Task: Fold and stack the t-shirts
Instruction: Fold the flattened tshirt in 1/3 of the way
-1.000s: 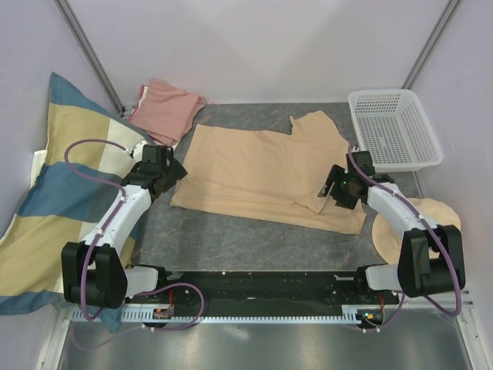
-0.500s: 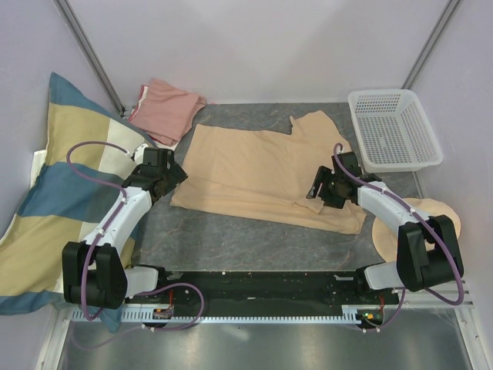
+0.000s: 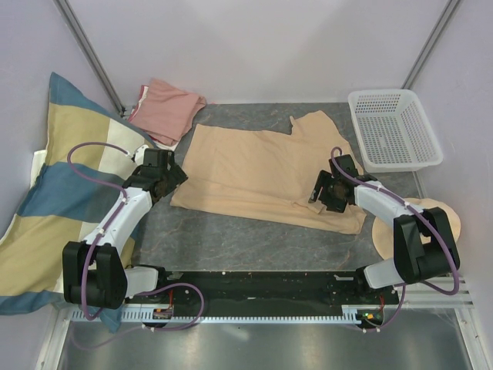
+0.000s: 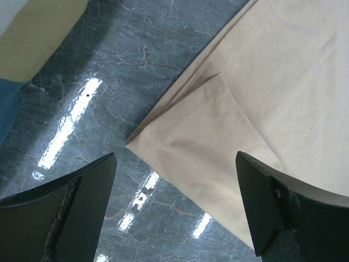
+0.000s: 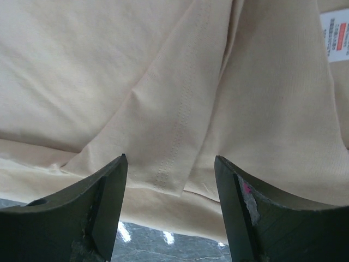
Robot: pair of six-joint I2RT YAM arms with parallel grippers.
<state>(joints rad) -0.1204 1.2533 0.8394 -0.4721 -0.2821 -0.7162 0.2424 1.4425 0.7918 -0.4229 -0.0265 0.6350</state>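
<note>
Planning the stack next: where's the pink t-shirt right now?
In the top view, the pink t-shirt lies at the table's far left corner, between the striped pillow and the tan t-shirt.

Overhead view, wrist views close above t-shirt (image 3: 262,173)

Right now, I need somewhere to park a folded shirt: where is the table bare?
The widest bare table is the near strip between the hem of the tan t-shirt and the arm bases. A smaller patch lies behind it, between the pink t-shirt and the basket. The left is crowded by the pillow, the right by a round beige thing.
</note>
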